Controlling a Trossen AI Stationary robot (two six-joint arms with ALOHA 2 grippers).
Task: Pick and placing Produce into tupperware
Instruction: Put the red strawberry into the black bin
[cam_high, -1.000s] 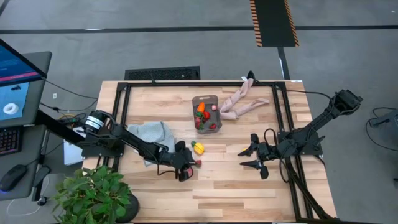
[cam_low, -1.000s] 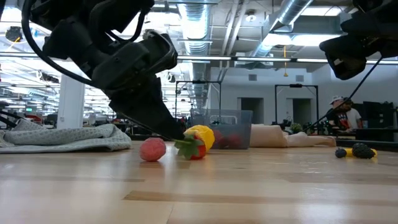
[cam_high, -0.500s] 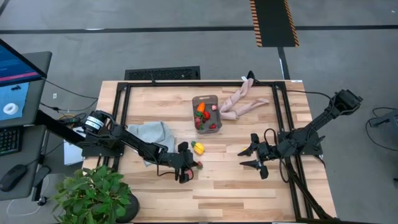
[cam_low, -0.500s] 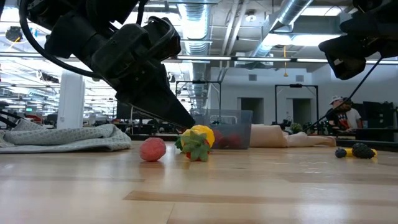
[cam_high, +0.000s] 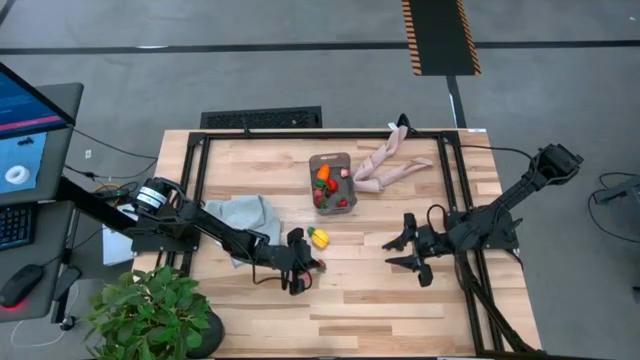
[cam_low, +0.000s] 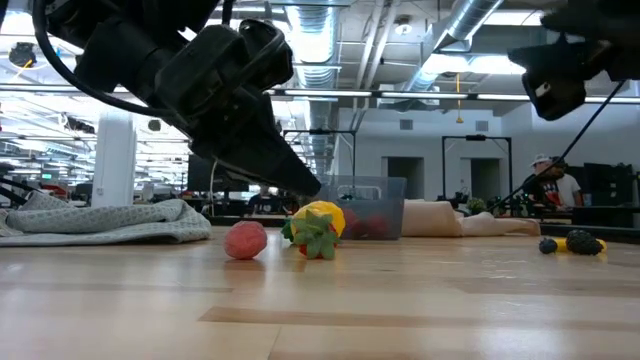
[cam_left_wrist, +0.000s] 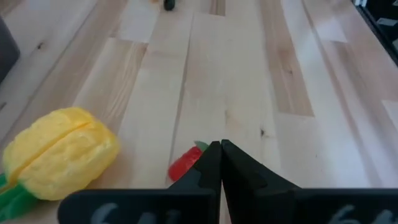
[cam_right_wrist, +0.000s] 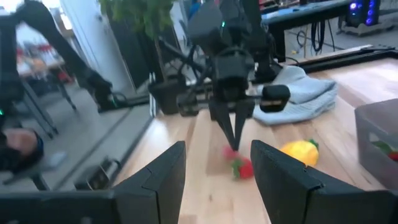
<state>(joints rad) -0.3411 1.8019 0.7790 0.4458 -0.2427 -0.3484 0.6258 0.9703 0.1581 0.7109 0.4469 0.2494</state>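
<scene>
Your tub (cam_high: 332, 181) sits near the far middle of the table (cam_high: 370, 300), and everything here is placed from it. Inside you can see an orange carrot (cam_high: 323, 172) at the far end and red strawberries (cam_high: 327, 198) toward the near end; how many pieces lie in it in all you cannot tell from above. In the low view the tub's clear wall (cam_low: 372, 205) shows red pieces behind it.

Outside the tub you have three loose pieces close together, near its front: one yellow bell pepper, one red strawberry with a green top (cam_low: 316, 238) and one pink berry (cam_low: 246, 240). Well off to the tub's right, in the low view, lie a dark berry (cam_low: 547, 245) and a yellow-and-dark piece (cam_low: 581, 241).

Your left gripper (cam_high: 299, 268) hangs just above the strawberry, in front of the tub, its fingers pressed together on nothing; the left wrist view shows the closed tips (cam_left_wrist: 221, 163) over the red fruit (cam_left_wrist: 186, 164). Your right gripper (cam_high: 402, 252) waits to the tub's front right, fingers spread and empty.

One grey cloth (cam_high: 243, 216) lies left of the tub; one beige limb-shaped thing (cam_high: 388, 164) lies beside its right.
</scene>
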